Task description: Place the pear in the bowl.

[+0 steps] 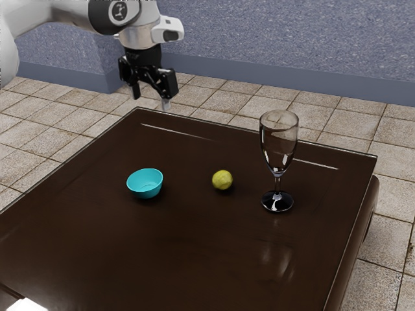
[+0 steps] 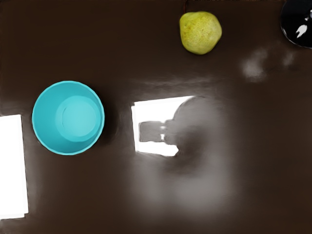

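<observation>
Floor: pale square tiles (image 1: 83, 99), behind and beside the table.
Wall: blue-grey and speckled (image 1: 246, 35), along the far side.
Table: dark brown, glossy top (image 1: 194, 253), with bright reflections in my wrist view.
Arm: my white-and-black arm (image 1: 58, 11) reaches in from the exterior view's upper left.
Gripper: my black gripper (image 1: 151, 98) hangs high at the far left, its two fingers apart, touching neither fruit nor bowl.
Wine glass: clear, upright (image 1: 279, 146), on the table at the exterior view's right.
Bowl: turquoise, upright (image 1: 145, 188), on the table at the exterior view's left.
Pear: yellow-green (image 1: 222, 180), on the tabletop between bowl and glass, outside the bowl.
</observation>
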Robot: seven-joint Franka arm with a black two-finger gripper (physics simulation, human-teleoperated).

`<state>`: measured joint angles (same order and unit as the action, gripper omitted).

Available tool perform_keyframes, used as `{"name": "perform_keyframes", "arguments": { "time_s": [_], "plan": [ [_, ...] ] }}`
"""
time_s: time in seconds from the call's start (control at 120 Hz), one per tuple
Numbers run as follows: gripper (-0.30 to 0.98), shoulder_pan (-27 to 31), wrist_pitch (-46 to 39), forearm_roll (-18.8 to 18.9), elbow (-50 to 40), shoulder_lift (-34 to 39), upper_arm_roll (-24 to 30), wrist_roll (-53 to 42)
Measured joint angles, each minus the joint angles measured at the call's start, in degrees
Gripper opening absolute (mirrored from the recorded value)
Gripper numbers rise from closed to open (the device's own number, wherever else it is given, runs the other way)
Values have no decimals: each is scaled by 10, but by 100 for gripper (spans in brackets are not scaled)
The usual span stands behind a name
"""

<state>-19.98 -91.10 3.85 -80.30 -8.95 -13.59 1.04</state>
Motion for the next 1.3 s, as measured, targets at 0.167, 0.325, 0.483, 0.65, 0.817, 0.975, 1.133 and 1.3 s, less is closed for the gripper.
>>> {"name": "perform_keyframes", "arguments": {
  "time_s": [0.167,0.325,0.483,0.65,0.817,0.975,1.133,1.3],
  "plan": [
    [69,2,-24,-15,16,-79,-1,1],
    [69,1,-85,-48,37,-217,-2,1],
    [69,1,-150,-100,35,-277,-5,1],
    [69,1,-194,-145,97,-343,-23,28],
    [69,5,-192,-147,204,-418,-40,37],
    [69,35,-158,-150,295,-493,-19,41],
    [69,41,-138,-152,330,-526,-19,43],
    [69,50,-123,-152,382,-560,-22,42]
  ]
}}
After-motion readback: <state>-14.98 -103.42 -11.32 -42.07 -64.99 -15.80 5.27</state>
